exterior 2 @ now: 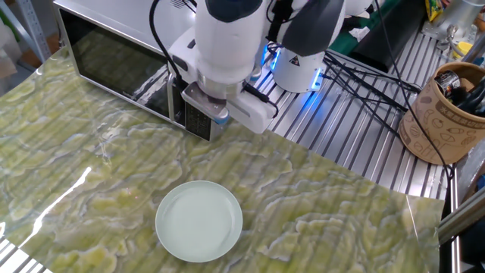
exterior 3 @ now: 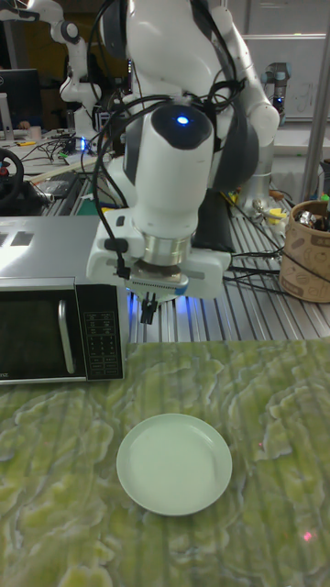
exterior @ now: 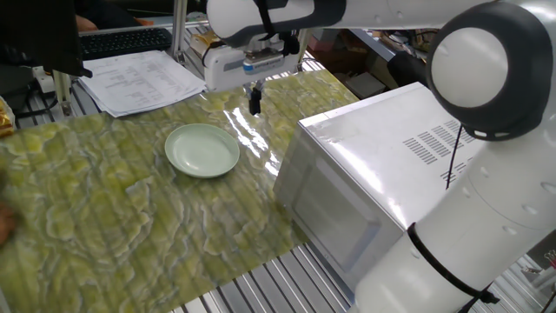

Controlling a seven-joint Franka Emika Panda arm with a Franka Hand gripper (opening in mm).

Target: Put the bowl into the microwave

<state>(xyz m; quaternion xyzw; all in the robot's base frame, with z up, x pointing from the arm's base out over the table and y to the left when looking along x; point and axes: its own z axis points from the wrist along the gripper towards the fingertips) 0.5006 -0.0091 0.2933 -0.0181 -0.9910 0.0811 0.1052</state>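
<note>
Bowl (exterior 3: 174,463) sits empty on the green mat (exterior 3: 275,413), microwave (exterior 3: 60,326) door closed, pincer (exterior 3: 147,312) pressed together above.

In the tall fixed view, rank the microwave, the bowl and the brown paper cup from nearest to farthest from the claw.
Measured from the claw:
1. The microwave, just beside it, at the picture's left edge.
2. The bowl, on the green mat below it.
3. The brown paper cup, at the picture's right edge, on the metal table.
</note>
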